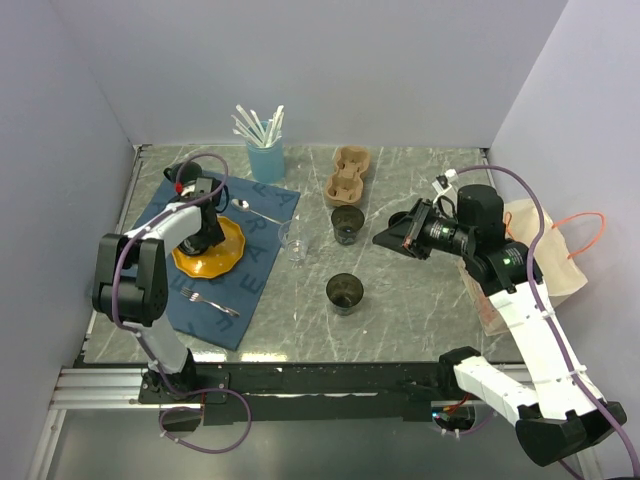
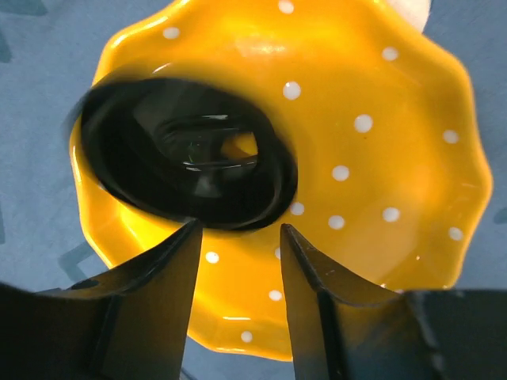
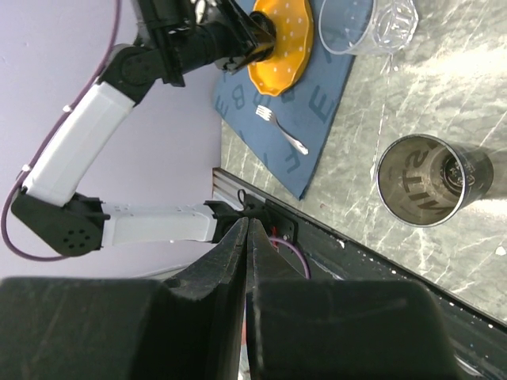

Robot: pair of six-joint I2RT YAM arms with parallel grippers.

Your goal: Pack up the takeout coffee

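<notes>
You look to be at the grasp: left gripper spread over the black cup on the yellow plate, right gripper pressed together, so lower and pinch.

top: high overhead; left wrist: close over plate; right wrist: sideways, far, same plate.

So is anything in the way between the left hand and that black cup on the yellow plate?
Nothing visible. The open left hand sits right at the black cup on the yellow plate.
</notes>
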